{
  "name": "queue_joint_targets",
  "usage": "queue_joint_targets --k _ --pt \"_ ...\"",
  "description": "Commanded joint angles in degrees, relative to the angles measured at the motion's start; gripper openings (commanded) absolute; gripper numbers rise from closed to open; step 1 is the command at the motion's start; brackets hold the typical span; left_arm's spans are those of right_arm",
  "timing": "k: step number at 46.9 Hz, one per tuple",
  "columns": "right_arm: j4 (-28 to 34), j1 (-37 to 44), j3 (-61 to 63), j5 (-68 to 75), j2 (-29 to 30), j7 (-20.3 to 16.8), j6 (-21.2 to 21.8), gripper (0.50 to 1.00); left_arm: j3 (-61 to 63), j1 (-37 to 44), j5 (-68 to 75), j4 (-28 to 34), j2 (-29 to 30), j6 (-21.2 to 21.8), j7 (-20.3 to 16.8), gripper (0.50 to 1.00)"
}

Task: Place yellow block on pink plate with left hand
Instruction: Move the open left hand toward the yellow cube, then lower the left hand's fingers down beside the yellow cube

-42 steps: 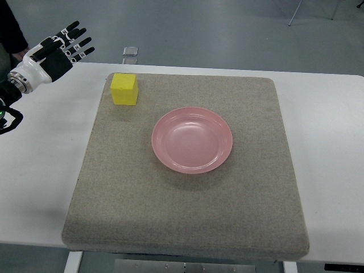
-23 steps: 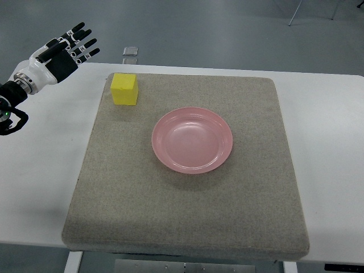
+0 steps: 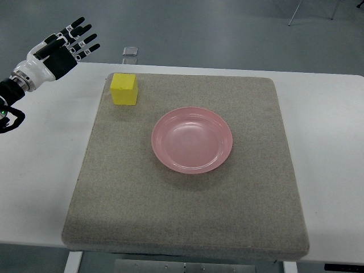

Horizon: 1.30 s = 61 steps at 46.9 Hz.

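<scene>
A yellow block [image 3: 124, 89] sits on the far left corner of a grey felt mat [image 3: 187, 216]. The pink plate [image 3: 192, 140] lies near the mat's middle, with nothing on it. My left hand [image 3: 63, 48] hovers above the table's far left edge, left of the block and well apart from it. Its black fingers [image 3: 82, 38] are spread and hold nothing. The right arm does not show.
The mat covers most of a white table [image 3: 335, 148]. A small silver object [image 3: 131, 51] lies on the floor beyond the far table edge. Grey floor fills the background, with chair legs [image 3: 296, 11] at the top right.
My left hand rose slightly and drifted a little to the right, then held about still. The block and the plate have not moved.
</scene>
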Motion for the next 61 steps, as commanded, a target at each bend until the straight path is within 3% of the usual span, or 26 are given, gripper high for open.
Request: queue_joint_targets --k 1,11,35,61 --pt "0.0 0.0 0.0 0.0 0.0 0.0 0.0 0.924 0.0 -1.5 7.2 1.4 0.1 0.0 -0.6 0.994" --pt "0.0 0.0 0.0 0.0 0.0 0.0 0.0 0.924 -0.3 -3.7 26.8 2.5 0.2 0.1 -6.6 0.994" --pt "0.0 0.0 0.0 0.0 0.0 0.0 0.0 0.924 0.4 -12.8 67.3 -0.4 0.3 0.3 -7.0 0.994" --pt "0.0 0.0 0.0 0.0 0.0 0.0 0.0 0.924 5.8 -17.1 93.3 -5.6 -0.7 1.3 -7.9 0.992"
